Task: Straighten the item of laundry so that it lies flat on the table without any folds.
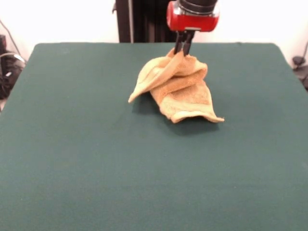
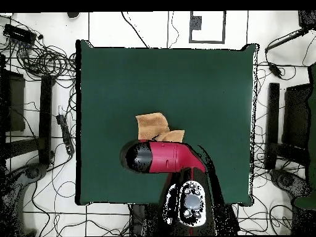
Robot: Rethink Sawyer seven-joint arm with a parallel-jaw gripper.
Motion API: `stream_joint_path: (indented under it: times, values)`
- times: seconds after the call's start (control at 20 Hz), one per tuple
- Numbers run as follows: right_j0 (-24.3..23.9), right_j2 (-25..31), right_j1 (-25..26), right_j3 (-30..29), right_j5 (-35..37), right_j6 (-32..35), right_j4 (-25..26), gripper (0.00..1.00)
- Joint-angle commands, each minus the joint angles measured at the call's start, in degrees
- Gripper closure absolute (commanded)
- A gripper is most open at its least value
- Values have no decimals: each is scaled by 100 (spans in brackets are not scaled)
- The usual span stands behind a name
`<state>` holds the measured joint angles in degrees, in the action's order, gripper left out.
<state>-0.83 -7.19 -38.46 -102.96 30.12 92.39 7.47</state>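
The yellow-orange towel [image 1: 180, 86] is bunched and folded on the dark green table [image 1: 96, 159], past its middle towards the robot. My gripper [image 1: 184, 50] comes down from above and is shut on the towel's top edge, holding that part lifted while the lower part rests on the table. In the overhead view the towel [image 2: 154, 126] shows partly beyond the red arm [image 2: 163, 157], which hides the gripper and the rest of the cloth.
The robot's pedestal [image 1: 139, 19] stands at the table's far side. Cables and stands [image 2: 43, 62] lie on the floor around the table. The table's edges [image 2: 79, 123] are far from the towel.
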Motion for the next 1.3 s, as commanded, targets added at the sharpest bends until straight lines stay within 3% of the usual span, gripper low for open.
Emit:
stream_joint_path:
  times: [0.05,0.4,0.6,0.9,1.3]
  values:
    - [403,-181,-146,-1068,724,1718,-448,100]
    - [1047,-1000,-762,-1586,999,2180,-674,100]
    - [1182,-1139,-940,-1627,1098,2065,-764,100]
    - [1116,-938,-787,-2139,243,2249,-1144,100]
    - [787,-256,-339,-2872,-1271,2260,-1731,100]
